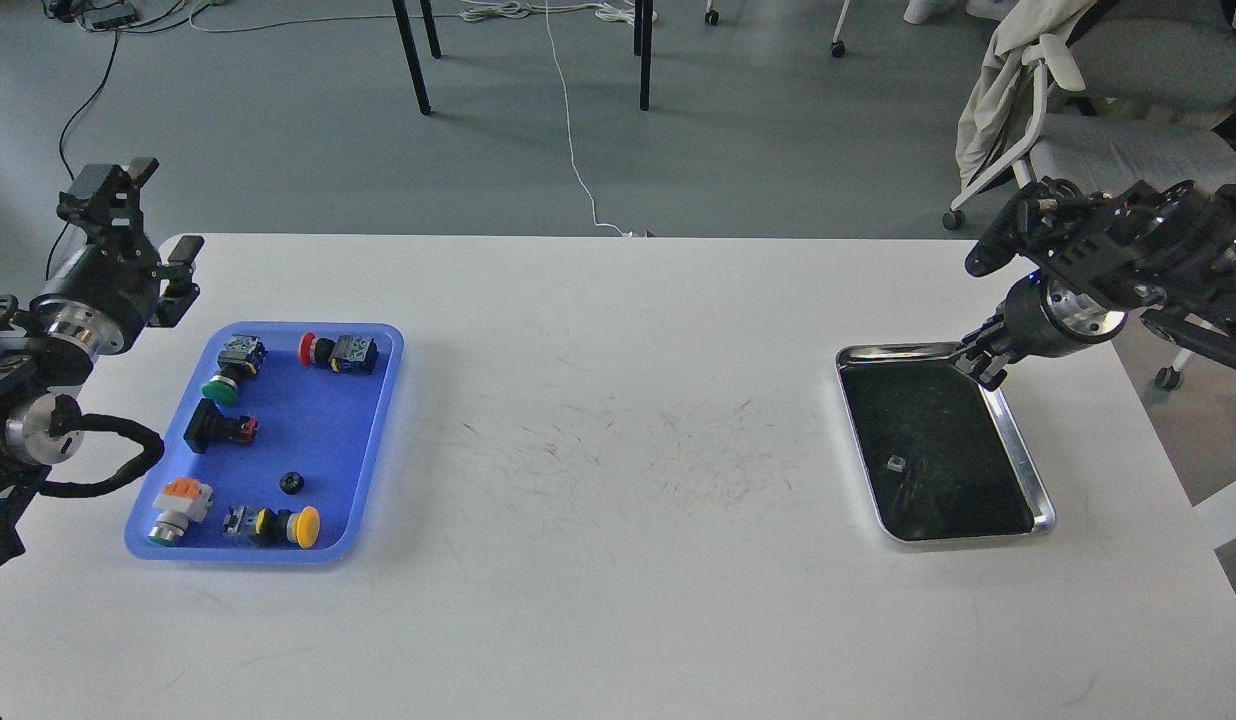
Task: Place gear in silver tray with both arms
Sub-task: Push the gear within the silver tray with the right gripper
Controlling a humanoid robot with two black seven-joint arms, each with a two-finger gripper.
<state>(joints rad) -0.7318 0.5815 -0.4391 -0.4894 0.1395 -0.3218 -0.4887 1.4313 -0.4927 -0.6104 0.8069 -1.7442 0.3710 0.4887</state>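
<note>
Bright, even overhead light; soft faint shadows; silver tray point(1018, 455) rim glints; focus sharp throughout.

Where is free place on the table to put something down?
Free: the wide table middle between the blue tray and the silver tray, and the front strip. Crowded: the blue tray, full of buttons.
</note>
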